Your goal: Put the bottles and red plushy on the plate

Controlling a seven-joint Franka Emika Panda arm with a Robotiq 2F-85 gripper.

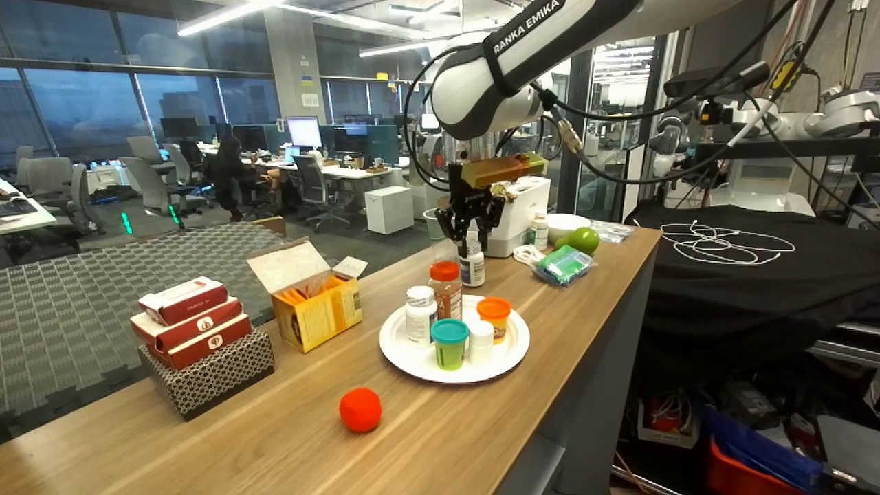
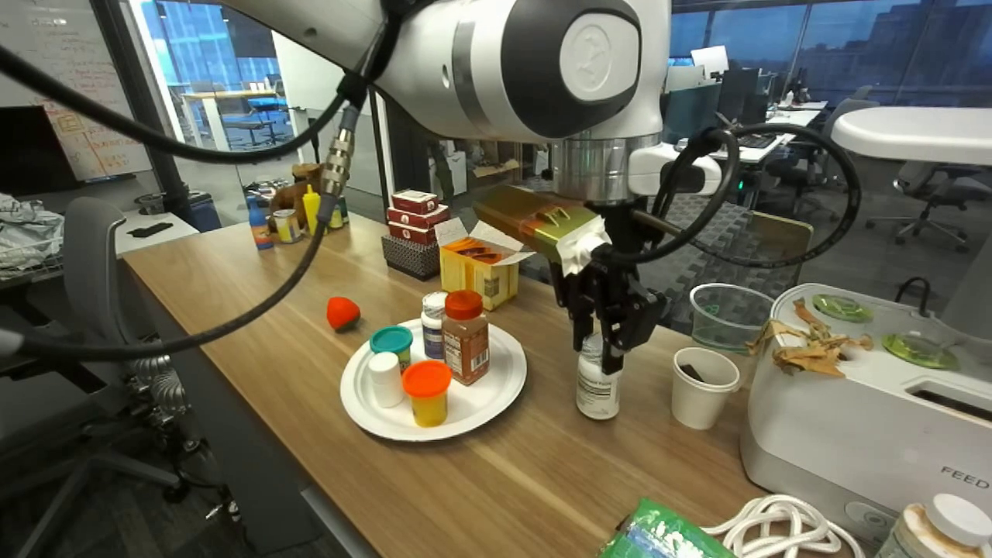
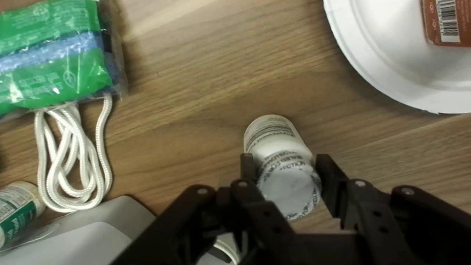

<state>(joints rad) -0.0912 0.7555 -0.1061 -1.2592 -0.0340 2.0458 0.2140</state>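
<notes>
Wrist view: open tabletop (image 3: 333, 106) btwn white btl (image 3: 282, 156) & plate rim (image 3: 368, 60).

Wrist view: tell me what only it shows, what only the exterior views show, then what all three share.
Only the wrist view: the cap of the white bottle in the claw seen end-on, with its lettering.

Only the exterior views: the red plushy, the open yellow box, and the orange-capped bottle and teal-capped bottle on the plate.

All three: the white bottle, white cord, green packet, and at least part of the plate and red-brown bottle.
</notes>
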